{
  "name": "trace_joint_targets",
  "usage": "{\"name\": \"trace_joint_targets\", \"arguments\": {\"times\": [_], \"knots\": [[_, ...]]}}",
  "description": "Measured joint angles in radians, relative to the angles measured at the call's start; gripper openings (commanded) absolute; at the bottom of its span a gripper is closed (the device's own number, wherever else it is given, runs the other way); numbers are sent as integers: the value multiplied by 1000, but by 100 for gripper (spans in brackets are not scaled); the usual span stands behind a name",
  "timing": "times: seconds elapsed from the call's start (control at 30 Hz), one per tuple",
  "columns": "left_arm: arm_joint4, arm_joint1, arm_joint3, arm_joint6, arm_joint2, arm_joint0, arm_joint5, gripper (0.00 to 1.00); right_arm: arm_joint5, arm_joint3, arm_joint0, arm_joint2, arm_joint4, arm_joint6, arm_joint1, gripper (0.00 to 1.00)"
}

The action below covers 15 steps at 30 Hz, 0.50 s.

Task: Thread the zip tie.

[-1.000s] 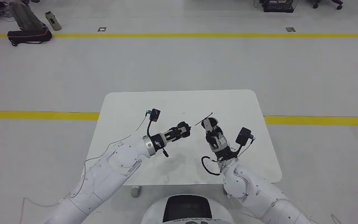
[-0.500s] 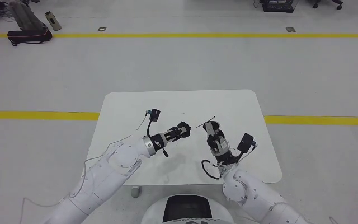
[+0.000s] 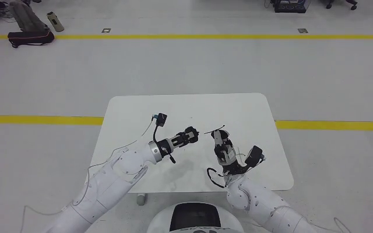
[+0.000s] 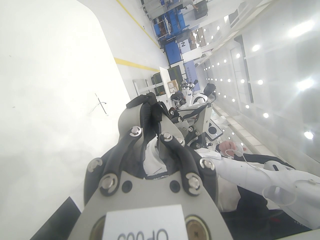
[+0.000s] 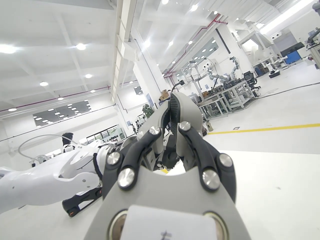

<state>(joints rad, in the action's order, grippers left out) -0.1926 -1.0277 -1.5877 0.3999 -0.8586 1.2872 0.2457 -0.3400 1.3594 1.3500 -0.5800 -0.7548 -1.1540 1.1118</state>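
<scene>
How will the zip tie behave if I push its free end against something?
Likely light: the zip tie is a thin black strip. Likely bendy: its tip curves beyond the shut right gripper. Pushed, it may flex aside.

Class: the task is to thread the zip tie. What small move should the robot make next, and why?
Probably ease the right hand a little toward the left hand. The right hand is shut on the zip tie above the table. The zip tie's thin end points toward the shut left hand, but a gap separates them, so nothing can be threaded yet.
</scene>
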Motion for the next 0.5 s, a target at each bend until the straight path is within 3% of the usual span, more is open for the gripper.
{"name": "trace_joint_targets", "arguments": {"times": [0.5], "knots": [[0, 0, 0, 0, 0, 0, 0, 0, 0, -15, 10, -32, -15, 31, 16, 0]]}}
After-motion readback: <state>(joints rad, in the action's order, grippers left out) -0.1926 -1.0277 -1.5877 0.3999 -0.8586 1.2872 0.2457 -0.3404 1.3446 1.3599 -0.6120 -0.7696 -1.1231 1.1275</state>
